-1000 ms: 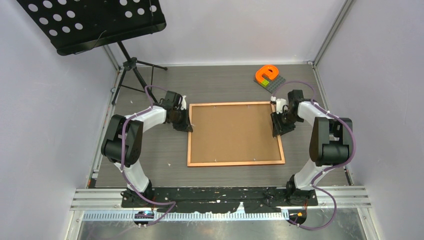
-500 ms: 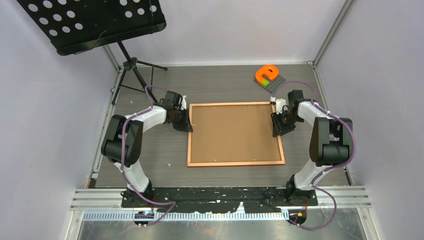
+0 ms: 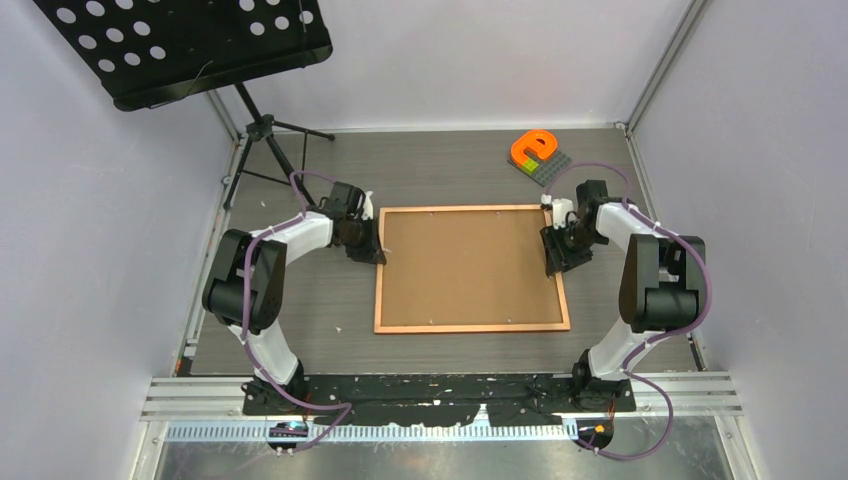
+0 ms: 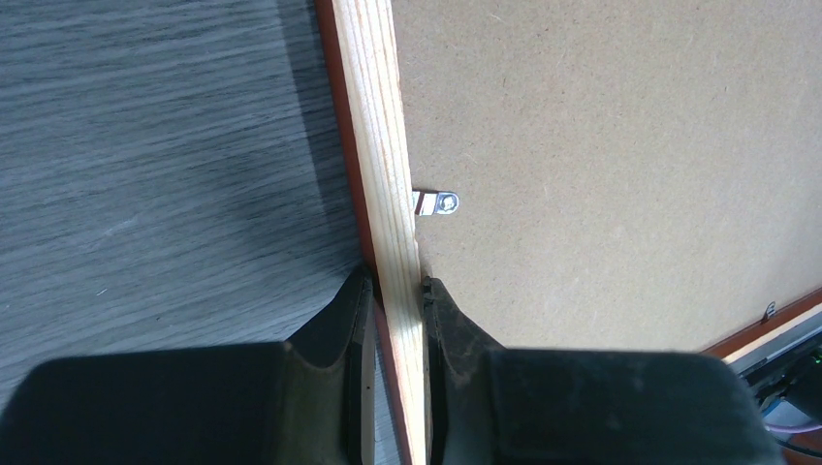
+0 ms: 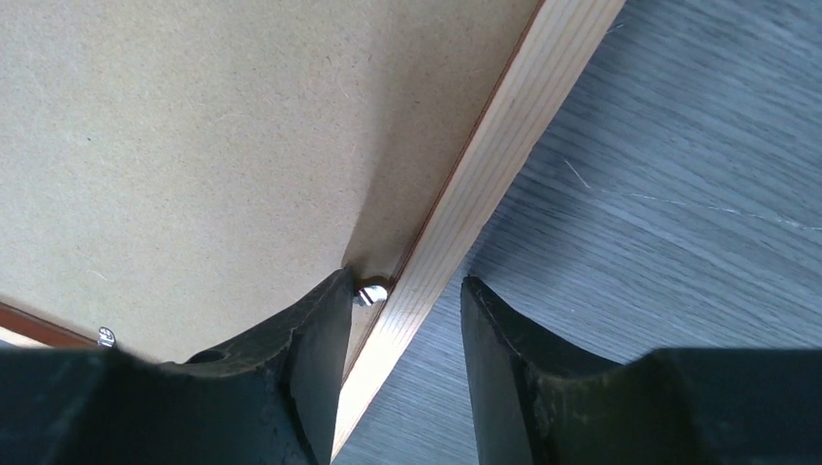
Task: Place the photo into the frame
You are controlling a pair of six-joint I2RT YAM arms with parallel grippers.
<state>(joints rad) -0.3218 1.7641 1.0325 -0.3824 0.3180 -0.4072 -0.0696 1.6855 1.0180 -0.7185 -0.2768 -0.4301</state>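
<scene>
The frame [image 3: 470, 326] lies flat, back side up, on the grey table, and a plain brown backing board [image 3: 465, 265] fills it. The photo is hidden. My left gripper [image 3: 370, 248] is shut on the frame's left rail [image 4: 383, 145]; in the left wrist view that gripper [image 4: 395, 286] has both fingers pressed against the pale wood, just below a small metal tab [image 4: 436, 203]. My right gripper [image 3: 555, 258] straddles the right rail [image 5: 514, 136]. There the gripper [image 5: 405, 281] is open: one finger rests over the board by a tab [image 5: 371, 292], the other stands clear of the wood.
An orange piece on a grey block plate [image 3: 537, 153] sits at the back right. A black perforated music stand [image 3: 190, 45] on a tripod [image 3: 262, 130] stands at the back left. Walls close in on both sides.
The right gripper has edged slightly toward the far side along the right rail. The frame, the board and the left arm have stayed put.
</scene>
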